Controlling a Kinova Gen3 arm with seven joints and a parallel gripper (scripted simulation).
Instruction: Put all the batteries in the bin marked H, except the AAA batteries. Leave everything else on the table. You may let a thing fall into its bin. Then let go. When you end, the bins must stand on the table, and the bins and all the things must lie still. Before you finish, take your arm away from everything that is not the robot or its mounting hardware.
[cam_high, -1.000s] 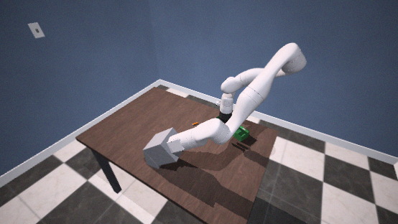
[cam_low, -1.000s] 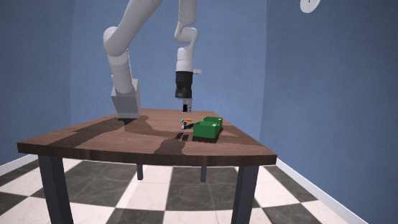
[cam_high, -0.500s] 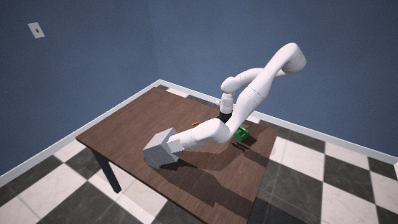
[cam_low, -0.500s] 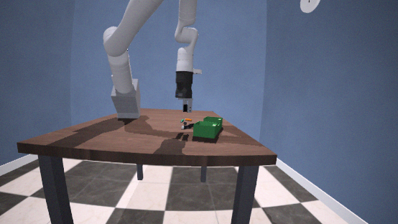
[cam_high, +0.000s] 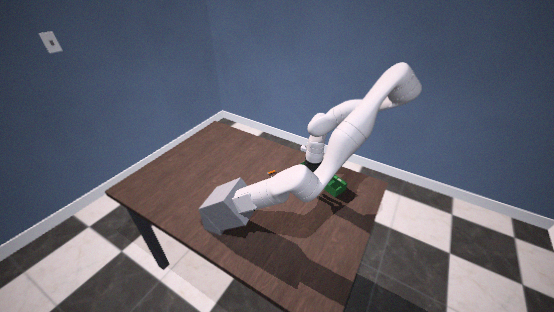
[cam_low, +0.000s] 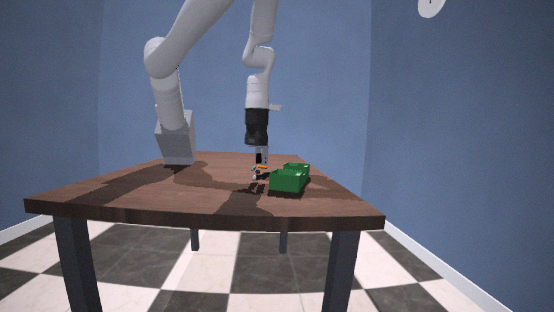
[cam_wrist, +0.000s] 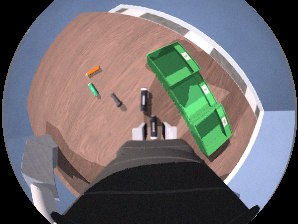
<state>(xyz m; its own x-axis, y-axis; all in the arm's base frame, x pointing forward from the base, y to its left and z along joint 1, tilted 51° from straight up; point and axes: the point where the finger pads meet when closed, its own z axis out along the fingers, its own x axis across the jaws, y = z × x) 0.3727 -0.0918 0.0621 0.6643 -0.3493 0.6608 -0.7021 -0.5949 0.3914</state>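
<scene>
My gripper (cam_low: 259, 159) hangs point-down a little above the table, just left of the green bins (cam_low: 289, 177); its fingers stand open with a black battery between them. In the wrist view the fingertips are just short of another black battery with a pale end (cam_wrist: 145, 100) that lies on the table. Further left lie a small dark piece (cam_wrist: 117, 100), a green cell (cam_wrist: 92, 90) and an orange cell (cam_wrist: 93, 70). The green bins (cam_wrist: 189, 96) stand in a row to the right; I cannot read their marks. In the top view the arm hides the gripper.
The arm's grey base block (cam_high: 222, 205) stands near the table's front left edge. The green bins (cam_high: 336, 186) are close to the table's right edge. An orange piece (cam_high: 271, 172) shows beside the arm.
</scene>
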